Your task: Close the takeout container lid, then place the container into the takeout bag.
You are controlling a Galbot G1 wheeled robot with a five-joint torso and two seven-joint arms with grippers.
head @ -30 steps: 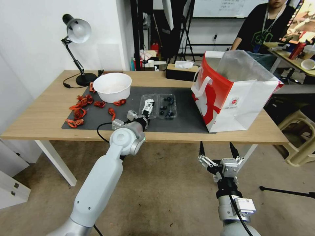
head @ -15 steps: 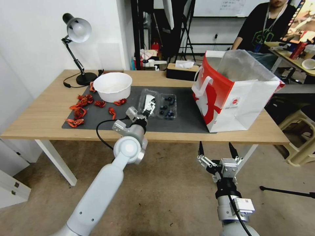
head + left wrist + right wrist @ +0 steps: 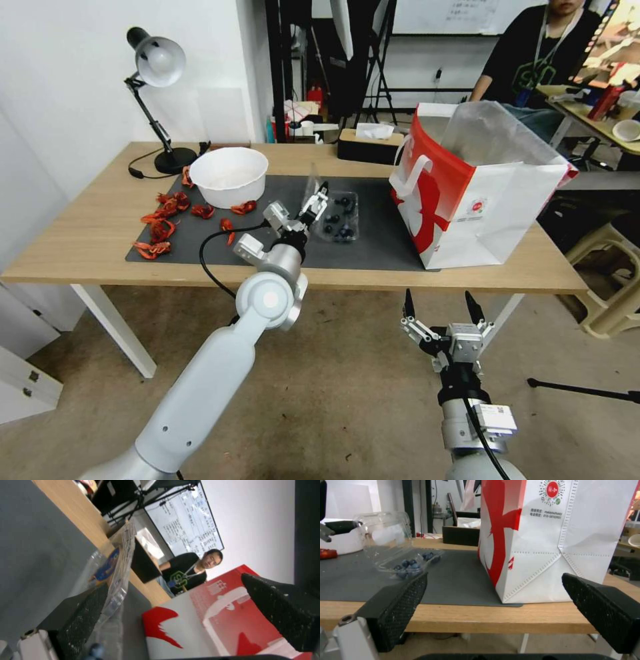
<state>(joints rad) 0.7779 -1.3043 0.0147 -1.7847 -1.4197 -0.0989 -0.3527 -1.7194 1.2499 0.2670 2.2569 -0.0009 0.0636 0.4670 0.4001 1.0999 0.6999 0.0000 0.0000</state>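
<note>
container (image 3: pixel 339 217) sits mid-mat, near the tabletop's front edge, lid (image 3: pixel 312 189) raised roughly upright. left gripper (image 3: pixel 315 203) spread wide, one finger against the lid. bag (image 3: pixel 467 200) on the mat's right edge, bare mat between. right gripper (image 3: pixel 440 308) spread, below the front edge.

The container (image 3: pixel 340 217) and its lid (image 3: pixel 385 533) are thin clear glossy plastic, the lid bearing a paper label (image 3: pixel 107 566). At three o'clock from them the bag (image 3: pixel 467 200) is smooth red-and-white paper with a stitched seam, lined with cloudy plastic film (image 3: pixel 490 133); both stand on a matt dark grey mat (image 3: pixel 380 240) over a pale wood-grain table (image 3: pixel 87 233). The left gripper (image 3: pixel 319 198) and right gripper (image 3: pixel 440 309) have matt black fingers (image 3: pixel 400 605) with a rough, dimpled grip face, on smooth white-and-grey arm shells.
</note>
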